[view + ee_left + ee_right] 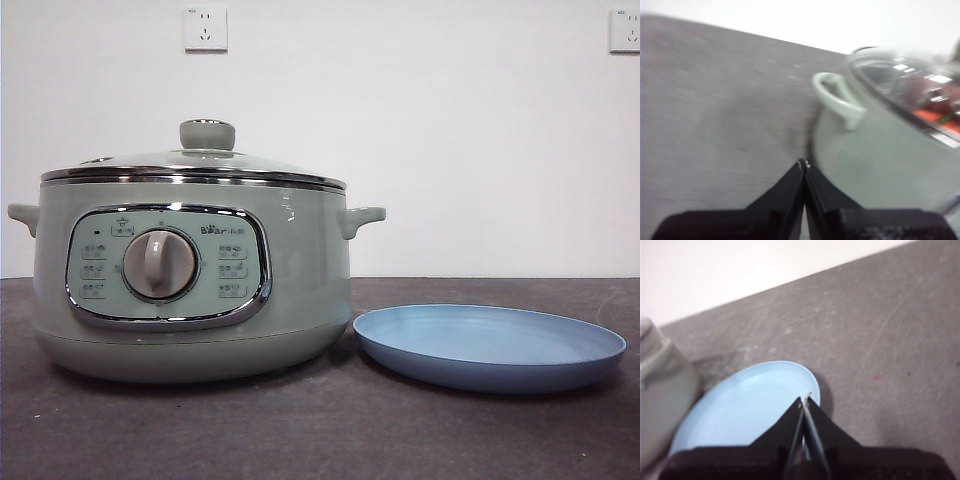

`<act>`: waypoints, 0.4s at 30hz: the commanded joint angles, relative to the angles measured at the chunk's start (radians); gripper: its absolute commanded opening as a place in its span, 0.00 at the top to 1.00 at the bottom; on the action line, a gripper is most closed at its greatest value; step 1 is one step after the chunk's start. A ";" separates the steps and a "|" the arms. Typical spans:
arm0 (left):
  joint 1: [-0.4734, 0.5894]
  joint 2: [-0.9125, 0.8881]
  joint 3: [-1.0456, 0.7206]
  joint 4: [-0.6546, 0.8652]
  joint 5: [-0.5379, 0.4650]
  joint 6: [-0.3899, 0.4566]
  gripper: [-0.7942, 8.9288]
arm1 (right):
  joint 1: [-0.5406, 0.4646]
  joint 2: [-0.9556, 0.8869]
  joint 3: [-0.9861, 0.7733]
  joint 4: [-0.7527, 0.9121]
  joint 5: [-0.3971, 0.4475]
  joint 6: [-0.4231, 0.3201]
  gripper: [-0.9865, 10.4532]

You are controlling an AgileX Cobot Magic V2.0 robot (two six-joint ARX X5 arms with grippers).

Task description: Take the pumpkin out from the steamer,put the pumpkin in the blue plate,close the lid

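The sage-green steamer (190, 280) stands at the left of the table with its glass lid (200, 160) on, knob (207, 134) up. Through the lid (910, 85) in the left wrist view, an orange-red patch of the pumpkin (935, 117) shows inside. The blue plate (490, 345) lies empty to the right of the steamer. My left gripper (804, 163) is shut, hanging beside the steamer's side handle (837, 97). My right gripper (806, 399) is shut above the edge of the blue plate (740, 410). Neither gripper shows in the front view.
The dark grey tabletop (320, 430) spreads in front of both objects. A white wall with two sockets (205, 28) stands behind. The steamer's wall (660, 385) sits close to the plate.
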State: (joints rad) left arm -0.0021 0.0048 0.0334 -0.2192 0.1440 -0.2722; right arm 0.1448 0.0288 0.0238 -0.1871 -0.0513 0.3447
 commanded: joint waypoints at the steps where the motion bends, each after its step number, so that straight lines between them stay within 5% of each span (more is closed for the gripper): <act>1: 0.003 -0.001 -0.012 -0.006 0.064 -0.129 0.92 | 0.000 -0.002 -0.014 0.004 0.002 0.092 0.93; 12: 0.003 -0.001 0.007 0.049 0.153 -0.129 0.93 | 0.000 0.000 0.020 -0.001 -0.029 0.111 0.93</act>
State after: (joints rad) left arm -0.0021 0.0048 0.0353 -0.1776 0.2924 -0.3939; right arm 0.1448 0.0288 0.0292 -0.1955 -0.0776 0.4389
